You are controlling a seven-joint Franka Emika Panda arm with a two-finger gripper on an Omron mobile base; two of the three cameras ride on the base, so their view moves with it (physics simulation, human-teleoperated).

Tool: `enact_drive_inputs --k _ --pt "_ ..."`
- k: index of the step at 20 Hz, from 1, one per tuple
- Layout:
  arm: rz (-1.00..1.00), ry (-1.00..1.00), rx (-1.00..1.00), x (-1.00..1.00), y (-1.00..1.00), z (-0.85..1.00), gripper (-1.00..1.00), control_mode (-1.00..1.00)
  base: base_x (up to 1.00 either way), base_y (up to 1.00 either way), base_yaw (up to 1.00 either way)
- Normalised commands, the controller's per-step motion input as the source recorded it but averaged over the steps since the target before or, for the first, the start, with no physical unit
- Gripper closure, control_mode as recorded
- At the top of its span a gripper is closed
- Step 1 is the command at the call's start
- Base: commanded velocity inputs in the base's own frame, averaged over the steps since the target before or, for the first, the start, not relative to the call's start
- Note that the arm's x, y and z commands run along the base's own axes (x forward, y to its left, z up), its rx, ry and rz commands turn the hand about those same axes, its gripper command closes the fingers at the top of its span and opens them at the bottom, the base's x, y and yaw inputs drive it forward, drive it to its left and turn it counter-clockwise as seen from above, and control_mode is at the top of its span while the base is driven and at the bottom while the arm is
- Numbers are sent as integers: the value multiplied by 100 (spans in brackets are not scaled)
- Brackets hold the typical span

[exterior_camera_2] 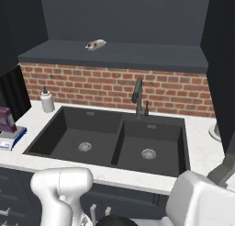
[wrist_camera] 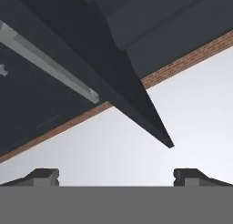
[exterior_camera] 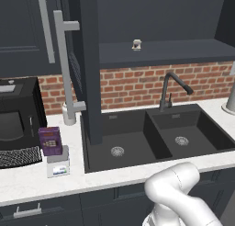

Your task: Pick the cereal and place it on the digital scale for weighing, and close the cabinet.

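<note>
Left base view: cereal (exterior_camera: 50, 140) stands upright on the digital scale (exterior_camera: 58, 165), on the white counter (exterior_camera: 27, 181) left of the black double sink (exterior_camera: 151, 135), just in front of the black microwave (exterior_camera: 18, 119). Cabinet (exterior_camera: 87, 64) door is swung open, edge-on over the sink's left end, w/ its long silver bar handle (exterior_camera: 64, 69) facing left. Small white-and-dark jar (exterior_camera: 136, 44) sits on the open cabinet shelf. Dark faucet (exterior_camera: 170, 89) behind the sink, brick backsplash (exterior_camera: 137, 85) behind that.

Right base view: cereal (exterior_camera_2: 6, 119) at far left edge, on the scale (exterior_camera_2: 11, 138). Soap bottle (exterior_camera_2: 47, 100) at the sink's back-left corner. Jar (exterior_camera_2: 95, 44) lies tipped on the shelf. Sink (exterior_camera_2: 114, 140) centre, faucet (exterior_camera_2: 137, 97) behind it.

Hand view: gripper (wrist_camera: 116, 175) fingers spread wide, nothing between them. Ahead, the open cabinet door (wrist_camera: 113, 82) edge runs diagonally, bar handle (wrist_camera: 45, 59) on its left; brick strip (wrist_camera: 182, 63) and pale wall beyond. Can't tell if tips touch the door.
</note>
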Motion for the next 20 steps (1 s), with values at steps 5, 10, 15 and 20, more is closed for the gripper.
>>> enact_drive_inputs --k 5,10,15,20 --pt "7 -4 17 1 -25 -14 -100 -100 0 0 0" --pt "11 0 24 5 -25 -29 -100 -100 0 0 0" --pt "13 1 22 22 -28 -18 -100 -100 0 0 0" --pt "9 2 9 7 -28 0 -100 -100 0 0 0"
